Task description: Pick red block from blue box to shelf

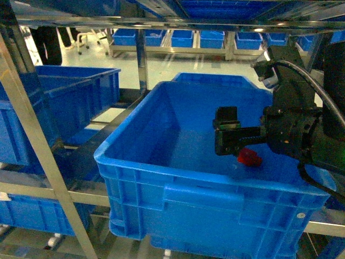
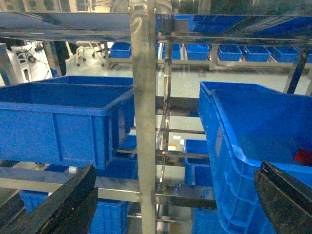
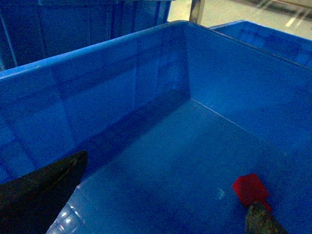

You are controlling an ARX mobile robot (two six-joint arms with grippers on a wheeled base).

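Hovering inside dark blue crate point(image 1: 161, 189), right gripper point(image 1: 243, 141): jaws spread wide, nothing held. Red block point(image 1: 249, 157) on crate floor just beside one fingertip point(image 3: 261, 219). Likely light, rigid, glossy-slick; pinch flat sides. Left gripper point(image 2: 170, 204) open, empty. Shelf point(image 1: 141, 59) beyond.

Head view level; wrists near crate point(image 1: 178, 189).

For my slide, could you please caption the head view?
Right gripper open inside the blue crate on the shelf, beside the red block.
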